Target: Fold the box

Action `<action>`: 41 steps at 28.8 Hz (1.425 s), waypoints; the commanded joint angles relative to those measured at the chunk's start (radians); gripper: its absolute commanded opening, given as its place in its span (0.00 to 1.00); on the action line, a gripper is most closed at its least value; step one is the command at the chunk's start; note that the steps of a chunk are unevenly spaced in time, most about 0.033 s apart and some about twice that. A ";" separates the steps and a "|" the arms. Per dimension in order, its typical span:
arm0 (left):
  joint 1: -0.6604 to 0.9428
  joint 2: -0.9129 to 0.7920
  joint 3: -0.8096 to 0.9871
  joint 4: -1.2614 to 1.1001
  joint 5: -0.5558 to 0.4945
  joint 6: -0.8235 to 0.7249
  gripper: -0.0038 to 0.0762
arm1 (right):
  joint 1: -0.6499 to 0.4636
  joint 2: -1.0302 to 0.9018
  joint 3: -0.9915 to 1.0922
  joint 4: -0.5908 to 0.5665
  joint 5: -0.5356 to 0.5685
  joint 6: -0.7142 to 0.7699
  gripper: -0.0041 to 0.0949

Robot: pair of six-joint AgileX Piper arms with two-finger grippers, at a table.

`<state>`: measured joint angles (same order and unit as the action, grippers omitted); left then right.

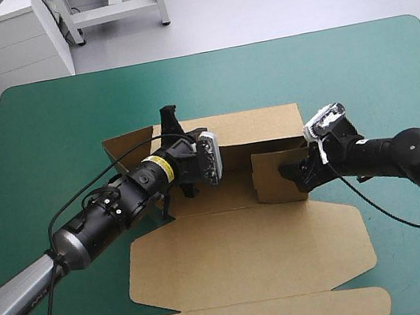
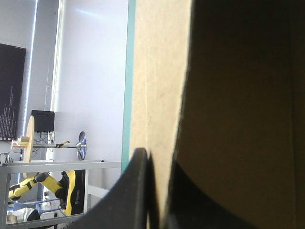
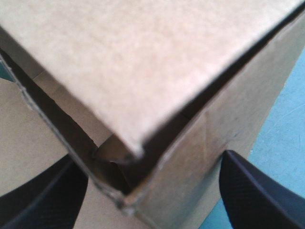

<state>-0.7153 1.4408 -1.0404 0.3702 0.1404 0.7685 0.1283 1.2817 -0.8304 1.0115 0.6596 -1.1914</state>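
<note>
High view has the brown box (image 1: 257,126) at the middle of the teal-green table (image 1: 43,112). Its walls are raised on the 12 o'clock half, and its lid (image 1: 249,255) lies flat toward 6 o'clock. The left arm (image 1: 99,215) comes in from 8 o'clock to the middle of the box's 12 o'clock wall. The right arm (image 1: 401,151) comes in from 3 o'clock to the corner at about 4 o'clock.

Left wrist view shows the left gripper (image 2: 159,191) with its black fingers pressed all but together, pinching an upright sheet of the box's board.

Right wrist view shows the right gripper (image 3: 150,157) with its fingers spread wide. A raised corner of the box stands between them. A board flap leans over that corner, with a dark gap beneath it.
</note>
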 commanded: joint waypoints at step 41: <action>-0.325 -0.082 -0.296 -0.122 0.429 -0.259 0.66 | -0.002 0.009 -0.029 0.031 -0.422 0.210 0.05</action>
<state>-1.0324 1.4103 -1.3001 0.2476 0.6161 0.5216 0.1289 1.3182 -0.8282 1.0034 0.2481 -0.9956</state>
